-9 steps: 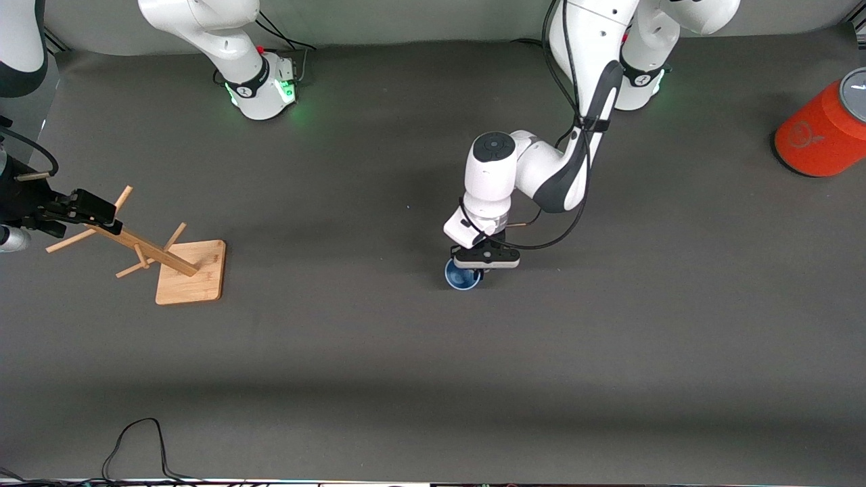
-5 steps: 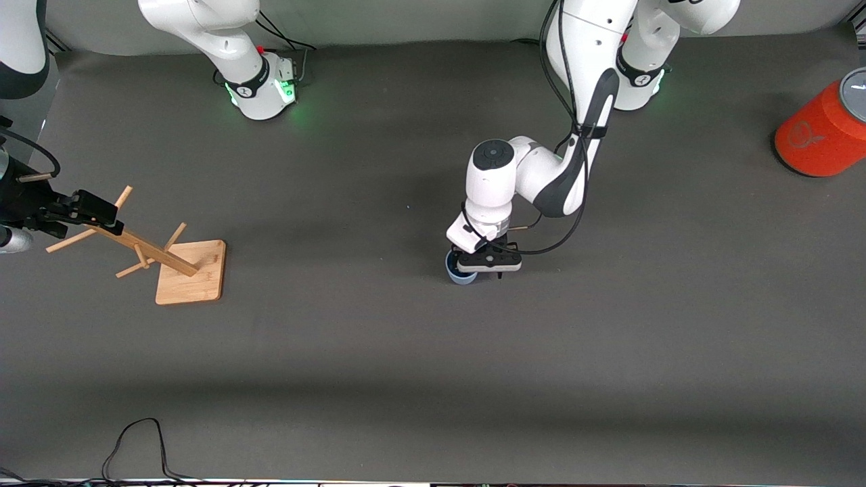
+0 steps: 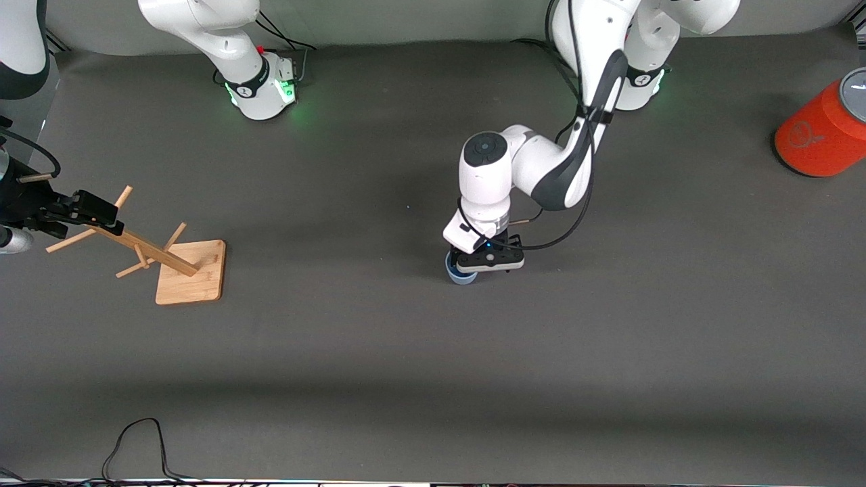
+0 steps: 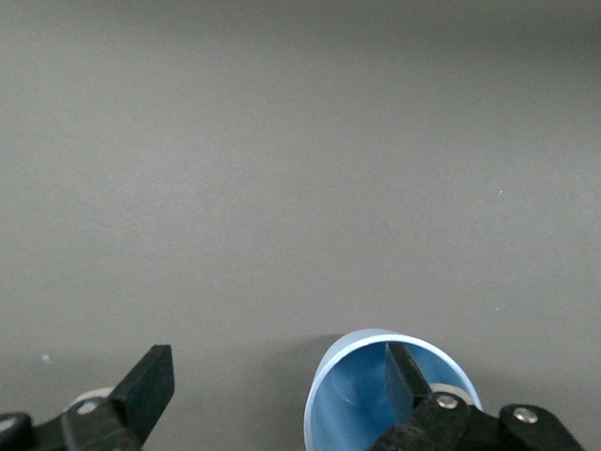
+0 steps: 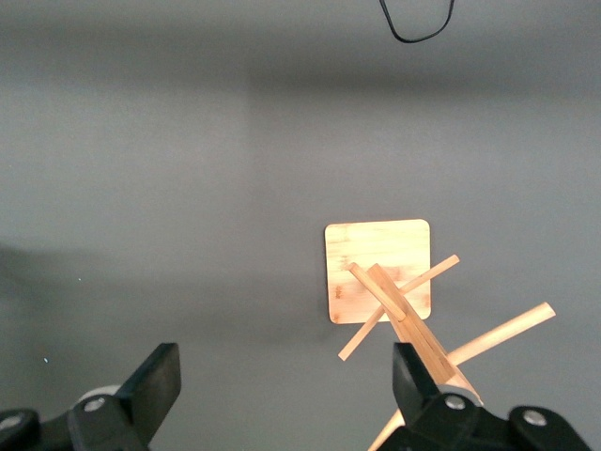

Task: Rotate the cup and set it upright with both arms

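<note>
The pale-blue cup (image 3: 461, 276) stands mouth up on the grey mat near the middle of the table. My left gripper (image 3: 486, 262) hangs right over it and covers part of it in the front view. In the left wrist view the cup (image 4: 347, 404) shows its open mouth. My left gripper (image 4: 279, 381) is open, with one finger (image 4: 406, 378) down inside the mouth and the other well outside the wall. My right gripper (image 3: 84, 208) waits open over the top of a wooden rack at the right arm's end of the table, and in its wrist view this gripper (image 5: 282, 385) holds nothing.
The wooden peg rack (image 3: 191, 272) stands on its square base (image 5: 377, 268). An orange can with a grey lid (image 3: 822, 132) sits at the left arm's end of the table. A black cable (image 3: 135, 439) loops near the table's front edge.
The left gripper has opened and let go of the cup. The cup, tilted with its mouth toward the front camera a second ago, now stands upright. The right arm has not moved.
</note>
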`<state>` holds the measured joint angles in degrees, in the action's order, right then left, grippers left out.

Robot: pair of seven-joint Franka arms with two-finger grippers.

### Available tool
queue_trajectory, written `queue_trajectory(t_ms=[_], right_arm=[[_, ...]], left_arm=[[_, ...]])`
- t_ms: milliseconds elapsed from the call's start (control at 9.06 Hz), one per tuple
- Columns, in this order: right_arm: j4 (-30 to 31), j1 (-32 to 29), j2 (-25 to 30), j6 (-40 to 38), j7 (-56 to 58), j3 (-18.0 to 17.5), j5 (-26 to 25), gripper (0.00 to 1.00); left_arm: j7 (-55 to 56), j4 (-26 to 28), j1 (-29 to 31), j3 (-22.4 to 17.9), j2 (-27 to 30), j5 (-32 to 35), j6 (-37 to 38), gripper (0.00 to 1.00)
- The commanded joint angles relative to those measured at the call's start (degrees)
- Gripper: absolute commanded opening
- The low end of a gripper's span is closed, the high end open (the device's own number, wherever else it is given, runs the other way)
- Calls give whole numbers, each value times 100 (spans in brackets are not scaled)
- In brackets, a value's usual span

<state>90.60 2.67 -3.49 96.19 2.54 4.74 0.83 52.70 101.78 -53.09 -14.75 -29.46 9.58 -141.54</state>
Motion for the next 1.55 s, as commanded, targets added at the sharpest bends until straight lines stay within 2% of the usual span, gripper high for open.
queue_trajectory(t_ms=[0,110,331,662,994,1104,1214,1325,1435], right_arm=[[-86,23,-38,-21,-113,0,32,100],[-78,23,-29,-21,-122,0,32,100],[-86,23,-29,-21,-122,0,32,100],[-86,23,-29,-30,-113,0,23,100],[-86,23,-20,-30,-104,0,23,100],[-86,23,-3,-30,-104,0,23,100],[-86,23,-3,-30,-104,0,23,100],[-86,32,-3,-30,-104,0,23,100],[-86,23,-3,-38,-104,0,23,100]], left_arm=[[-301,-210,140,-10,596,-243,869,100],[-905,-446,185,-62,790,-664,1448,100],[-1708,-808,763,-36,1160,-851,2495,100],[-3138,-783,1842,-36,1906,-1072,3761,100],[-3888,-748,2504,-63,2557,-976,5027,100],[-4108,-565,2880,-19,2820,-941,5170,100],[-4545,-189,3388,164,3153,-932,5067,100],[-4924,32,4089,523,3374,-844,4979,100],[-4971,8,4566,865,3429,-643,5057,100]])
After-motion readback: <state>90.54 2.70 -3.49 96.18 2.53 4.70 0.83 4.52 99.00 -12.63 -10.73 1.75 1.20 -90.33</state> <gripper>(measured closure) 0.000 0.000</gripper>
